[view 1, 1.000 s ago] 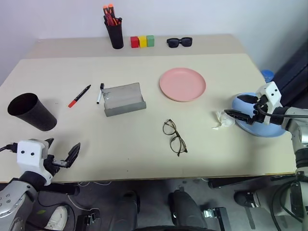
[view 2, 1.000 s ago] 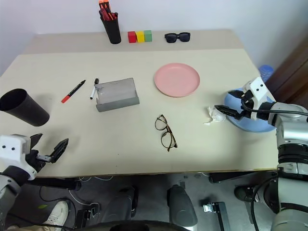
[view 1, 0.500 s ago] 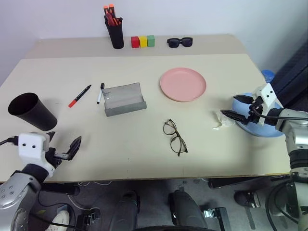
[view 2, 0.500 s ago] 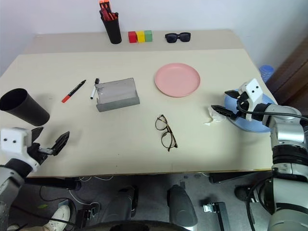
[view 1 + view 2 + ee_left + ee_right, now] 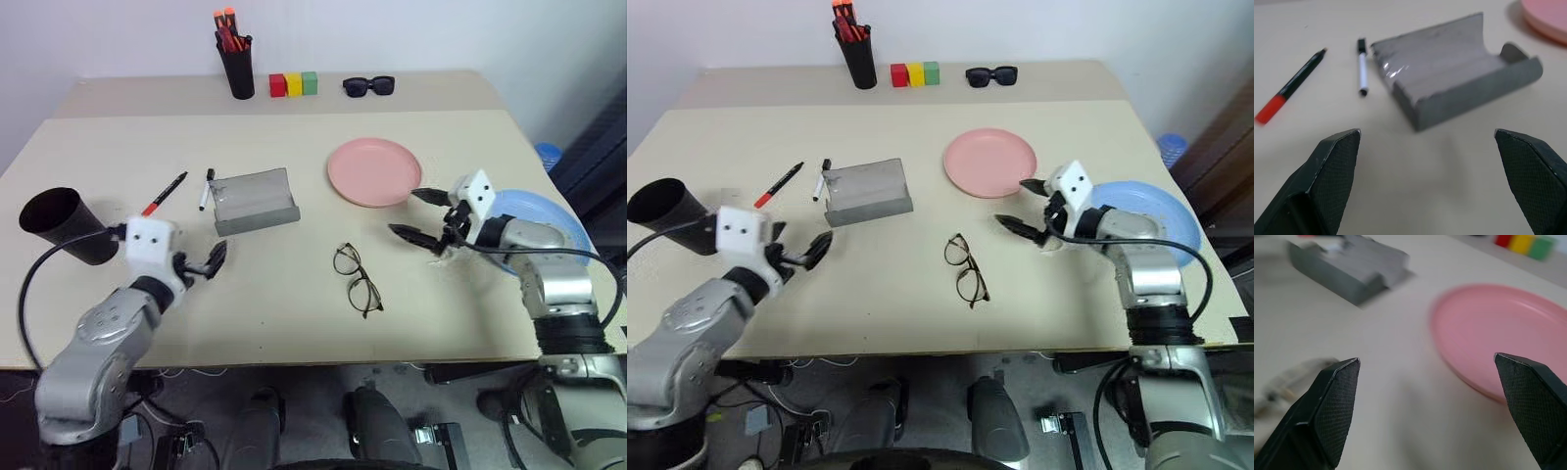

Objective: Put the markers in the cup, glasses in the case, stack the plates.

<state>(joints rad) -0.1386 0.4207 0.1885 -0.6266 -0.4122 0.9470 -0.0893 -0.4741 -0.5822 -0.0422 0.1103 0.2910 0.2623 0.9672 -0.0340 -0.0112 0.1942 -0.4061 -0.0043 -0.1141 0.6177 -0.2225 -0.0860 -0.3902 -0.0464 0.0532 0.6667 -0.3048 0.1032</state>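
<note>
On the beige desk [image 5: 294,323], the grey glasses case [image 5: 253,202] lies open near the middle, its paler inside facing up. Just beside its left end lies the white marker with black ends [image 5: 205,190], and a little further left the black marker with the red cap [image 5: 163,194], both flat on the desk and apart from each other. The black cup [image 5: 61,226] stands upright near the left edge, mouth pointing up. The wire-frame glasses [image 5: 357,280] rest folded in front of the case, to its right. The pink plate [image 5: 374,171] sits behind them, and the light blue plate [image 5: 537,223] lies near the right edge, partly under the right arm. The left gripper [image 5: 203,264] hovers in front of the case with its fingers spread wide and empty. The right gripper [image 5: 419,217] hangs between the pink plate and the glasses, fingers likewise wide apart, holding nothing. At the back stand a pen holder [image 5: 235,69], three coloured blocks [image 5: 293,84] and sunglasses [image 5: 369,86].
</note>
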